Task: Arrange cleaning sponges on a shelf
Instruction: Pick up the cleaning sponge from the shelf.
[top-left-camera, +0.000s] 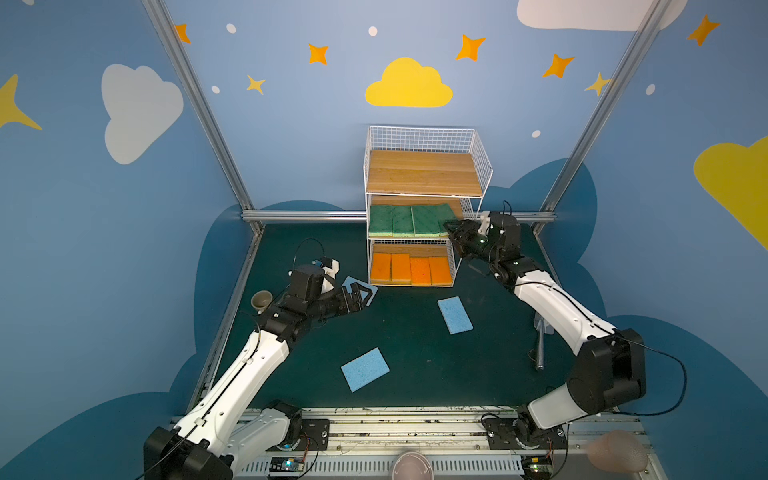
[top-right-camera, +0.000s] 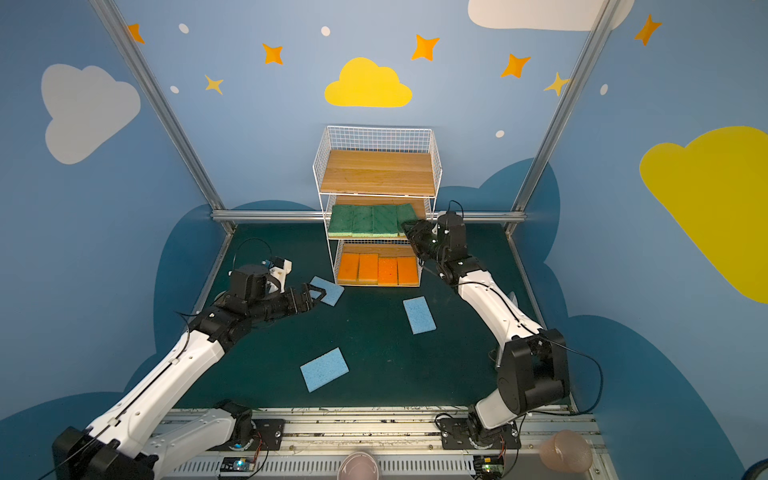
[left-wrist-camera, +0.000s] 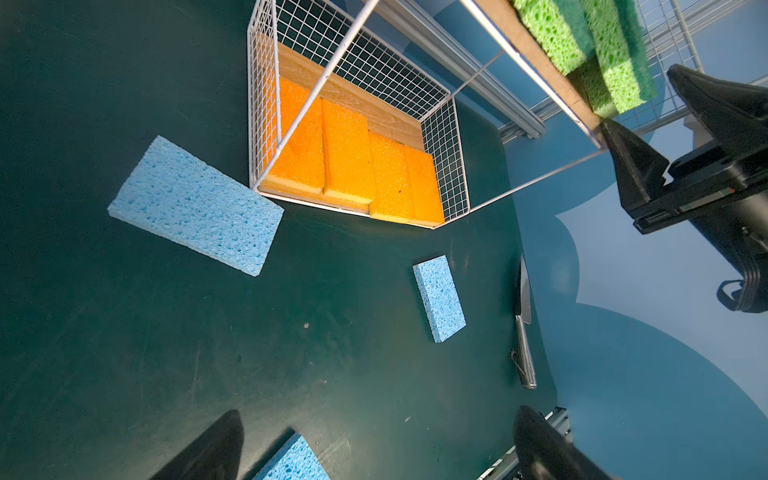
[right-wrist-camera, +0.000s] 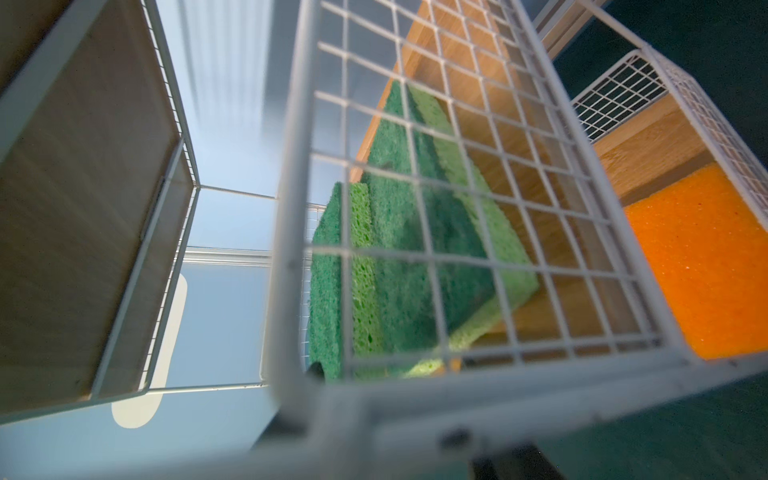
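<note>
The shelf (top-left-camera: 424, 172) stands at the back; its top plank is bare. Several green sponges (top-left-camera: 409, 220) lie on the middle tier and several orange ones (top-left-camera: 411, 269) on the bottom tier. Three blue sponges lie on the table: one by the shelf's left front corner (top-right-camera: 332, 293), one in front of the shelf (top-left-camera: 455, 314), one nearer the front (top-left-camera: 365, 369). My left gripper (top-left-camera: 359, 297) hangs open above the table, overlapping the first blue sponge (left-wrist-camera: 195, 203) in both top views. My right gripper (top-left-camera: 451, 232) is open at the middle tier's right front corner, beside the end green sponge (left-wrist-camera: 615, 75), holding nothing.
A beige cup (top-left-camera: 262, 300) stands at the table's left edge behind my left arm. A metal tool (top-left-camera: 540, 345) lies near the right edge under my right arm. Two pinkish cups (top-left-camera: 411, 465) (top-left-camera: 619, 451) sit by the front rail.
</note>
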